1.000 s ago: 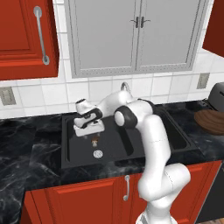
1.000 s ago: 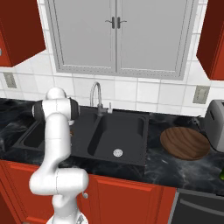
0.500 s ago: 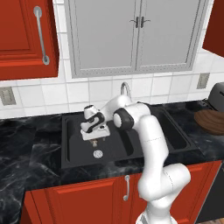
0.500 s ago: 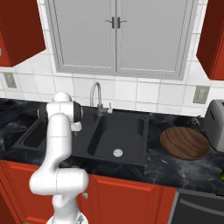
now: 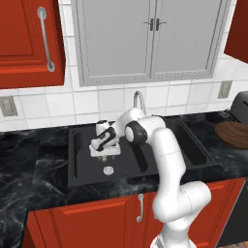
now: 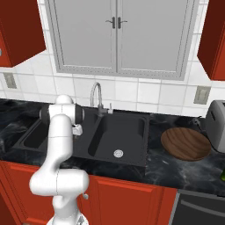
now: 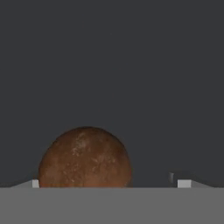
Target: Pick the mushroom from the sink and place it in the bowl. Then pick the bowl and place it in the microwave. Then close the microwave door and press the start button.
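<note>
The mushroom (image 7: pixel 85 158) shows its round brown cap close up in the hand view, low and left of centre, on the dark floor of the sink (image 5: pixel 77 180). My gripper (image 5: pixel 103 154) hangs low in the sink's left basin, straight over the mushroom, open with its fingertips (image 7: pixel 184 183) standing on either side of the cap. The gripper (image 7: pixel 108 183) holds nothing. The wooden bowl (image 6: pixel 185 144) rests on the counter right of the sink, and its edge (image 5: pixel 234 133) shows at the far right of the left base view. The microwave is out of view.
A silver drain (image 5: pixel 108 170) lies just in front of the gripper. The chrome faucet (image 5: pixel 139 100) rises behind the divider between the basins. A toaster (image 6: pixel 217 119) stands beside the bowl. Grey cabinet doors hang above, red cabinets to the sides and below.
The hand has sunk lower into the left basin and shifted slightly right, closing in on the mushroom. Its jaws have stayed open.
</note>
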